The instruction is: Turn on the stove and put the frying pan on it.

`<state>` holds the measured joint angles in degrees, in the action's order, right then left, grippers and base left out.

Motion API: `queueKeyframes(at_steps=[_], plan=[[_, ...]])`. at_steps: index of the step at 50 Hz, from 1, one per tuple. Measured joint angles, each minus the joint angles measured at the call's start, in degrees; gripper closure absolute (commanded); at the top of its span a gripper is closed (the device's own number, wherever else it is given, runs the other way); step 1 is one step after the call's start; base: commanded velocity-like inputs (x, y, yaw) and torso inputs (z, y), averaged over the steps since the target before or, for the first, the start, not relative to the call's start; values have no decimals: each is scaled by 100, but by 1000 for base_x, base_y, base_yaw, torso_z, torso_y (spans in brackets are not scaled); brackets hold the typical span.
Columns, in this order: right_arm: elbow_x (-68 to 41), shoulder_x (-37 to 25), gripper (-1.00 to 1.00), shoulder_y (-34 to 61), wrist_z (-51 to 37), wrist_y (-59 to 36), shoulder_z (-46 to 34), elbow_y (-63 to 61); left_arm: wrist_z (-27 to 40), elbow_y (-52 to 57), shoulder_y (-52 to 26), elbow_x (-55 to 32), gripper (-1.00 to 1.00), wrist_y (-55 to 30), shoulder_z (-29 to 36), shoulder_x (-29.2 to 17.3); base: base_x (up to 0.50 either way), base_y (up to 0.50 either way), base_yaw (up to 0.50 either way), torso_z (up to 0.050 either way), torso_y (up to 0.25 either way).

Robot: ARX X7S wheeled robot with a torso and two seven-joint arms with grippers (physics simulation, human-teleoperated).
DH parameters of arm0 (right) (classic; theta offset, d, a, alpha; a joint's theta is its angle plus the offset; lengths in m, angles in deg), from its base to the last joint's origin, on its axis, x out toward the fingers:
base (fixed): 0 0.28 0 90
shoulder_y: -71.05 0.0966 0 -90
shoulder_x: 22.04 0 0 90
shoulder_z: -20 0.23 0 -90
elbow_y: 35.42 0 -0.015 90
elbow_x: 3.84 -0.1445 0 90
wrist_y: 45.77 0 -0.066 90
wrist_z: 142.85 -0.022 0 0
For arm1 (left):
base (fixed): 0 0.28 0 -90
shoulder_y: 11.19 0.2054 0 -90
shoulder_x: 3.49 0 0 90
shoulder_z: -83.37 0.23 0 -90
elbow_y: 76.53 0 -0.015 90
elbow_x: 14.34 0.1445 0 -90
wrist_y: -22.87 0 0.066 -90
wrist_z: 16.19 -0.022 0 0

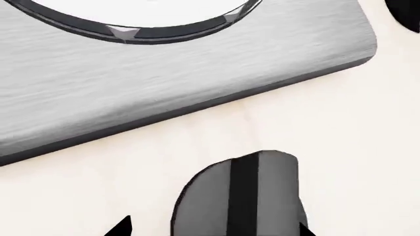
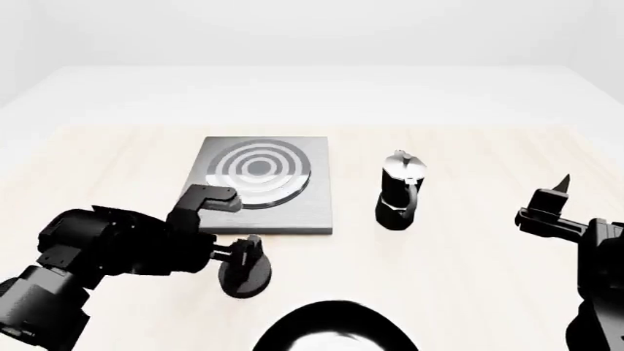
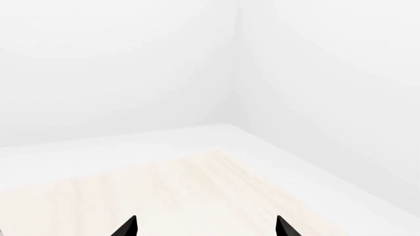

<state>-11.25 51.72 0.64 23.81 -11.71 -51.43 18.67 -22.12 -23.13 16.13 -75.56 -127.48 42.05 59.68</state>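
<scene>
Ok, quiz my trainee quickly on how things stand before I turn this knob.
1. True or false: the flat square grey metal stove plate has nothing on its ringed burner.
2. What do the left gripper's open jaws straddle? A a tall moka pot; B the small black round knob; C a pan handle.
3. Fill in: the wide round black frying pan lies ___ the robot than the stove plate does.
Key: 1 true; 2 B; 3 nearer.

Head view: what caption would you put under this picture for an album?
Left gripper at the black knob before the stove; frying pan waits nearby, moka pot aside.
</scene>
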Motion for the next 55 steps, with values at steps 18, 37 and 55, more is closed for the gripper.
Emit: queueKeyframes(at_steps=[18,37,55], plan=[[-57,0,-100,-65,-5,29,65,-46,95,-1325,-423,209,-100,691,-163,620,0,0,0,0,0],[-111,-36,-100,15,-25,-49,21,-100,1830,831,-445,-578,-100,357,-1352,-112,0,0,0,0,0],[-186,-79,-100,118,0,-145,-77,-109,2526,4132,-1598,-2158,-100,-1513,-1954,-1584,0,0,0,0,0]])
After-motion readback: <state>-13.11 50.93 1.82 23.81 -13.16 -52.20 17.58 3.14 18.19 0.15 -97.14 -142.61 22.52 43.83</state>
